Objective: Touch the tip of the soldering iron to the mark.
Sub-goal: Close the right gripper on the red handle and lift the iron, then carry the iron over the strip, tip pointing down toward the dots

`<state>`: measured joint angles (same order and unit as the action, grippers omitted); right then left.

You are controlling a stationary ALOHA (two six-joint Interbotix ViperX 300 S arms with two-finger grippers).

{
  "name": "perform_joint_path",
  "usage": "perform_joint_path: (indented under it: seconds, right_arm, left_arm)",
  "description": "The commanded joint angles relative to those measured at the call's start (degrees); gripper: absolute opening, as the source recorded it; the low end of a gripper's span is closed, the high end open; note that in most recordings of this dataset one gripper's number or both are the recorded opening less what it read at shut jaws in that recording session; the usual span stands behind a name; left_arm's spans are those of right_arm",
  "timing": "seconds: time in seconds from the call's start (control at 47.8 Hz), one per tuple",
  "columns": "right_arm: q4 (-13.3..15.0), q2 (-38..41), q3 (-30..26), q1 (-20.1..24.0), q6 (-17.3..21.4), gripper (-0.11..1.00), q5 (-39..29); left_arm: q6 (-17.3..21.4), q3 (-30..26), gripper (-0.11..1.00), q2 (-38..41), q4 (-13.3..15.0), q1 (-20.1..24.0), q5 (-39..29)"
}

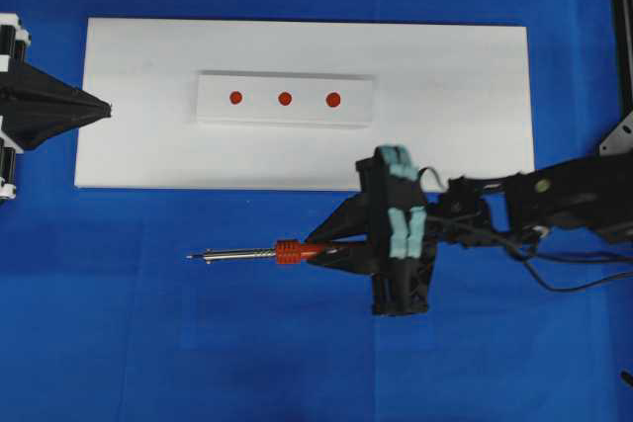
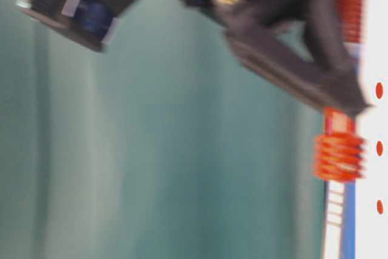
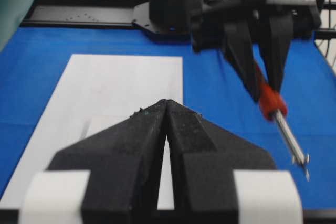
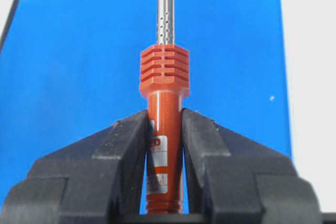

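Right gripper (image 1: 331,249) clenched on the orange-red handle of the soldering iron (image 1: 262,254), its jaws pressing both sides of the handle just behind the ribbed collar in the right wrist view. The silver shaft projects from the gripper toward 9 o'clock in the overhead view, its tip over the blue worktop (image 1: 148,343). The mark (image 1: 285,99), middle of three red dots on the white block (image 1: 213,111), lies at about 12 o'clock from the iron's collar, well apart from the tip. The block sits on a white board (image 1: 445,126). Left gripper (image 1: 99,106) closed, jaws together and empty, at the board's 9 o'clock edge.
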<state>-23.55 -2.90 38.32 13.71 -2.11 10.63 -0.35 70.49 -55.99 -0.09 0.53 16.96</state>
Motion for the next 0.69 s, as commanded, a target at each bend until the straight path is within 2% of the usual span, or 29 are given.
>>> perform_joint_path:
  seconds: [0.0, 0.167, 0.335, 0.67]
  right_arm:
    - [0.0, -3.25, -1.32, -0.35, -0.44, 0.06, -1.41]
    - [0.26, -3.34, -1.32, -0.44, -0.53, 0.06, -1.67]
    - [1.76, -3.34, -1.41, -1.93, -1.23, 0.06, -2.64]
    - [7.82, -3.78, -1.49, -13.62, -7.73, 0.06, -9.49]
  left_arm:
    - [-0.18, -0.53, 0.0, 0.18, -0.09, 0.18, 0.62]
    - [-0.18, -0.62, 0.0, 0.18, 0.0, 0.18, 0.7]
    - [-0.18, -0.53, 0.0, 0.26, -0.09, 0.18, 0.7]
    - [-0.18, -0.53, 0.0, 0.26, 0.0, -0.35, 0.53]
